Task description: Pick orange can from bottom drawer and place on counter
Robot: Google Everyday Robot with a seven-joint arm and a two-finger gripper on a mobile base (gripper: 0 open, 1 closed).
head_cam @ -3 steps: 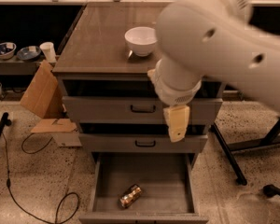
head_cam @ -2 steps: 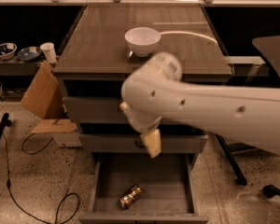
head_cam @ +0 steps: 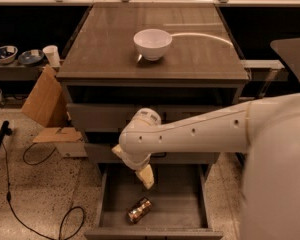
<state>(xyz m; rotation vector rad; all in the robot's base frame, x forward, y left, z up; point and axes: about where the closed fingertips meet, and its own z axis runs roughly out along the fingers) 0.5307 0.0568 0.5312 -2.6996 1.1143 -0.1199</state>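
While the shiny orange-and-gold can (head_cam: 140, 210) lies on its side on the flat grey floor of the open drawer (head_cam: 182, 206), near its front, the cream gripper (head_cam: 145, 177) hangs just above and behind it, not touching; it is spread wide open. The smooth white arm (head_cam: 195, 134) crosses the cabinet front. A round white bowl (head_cam: 152, 43) sits on the glossy wood-grain counter (head_cam: 200, 61).
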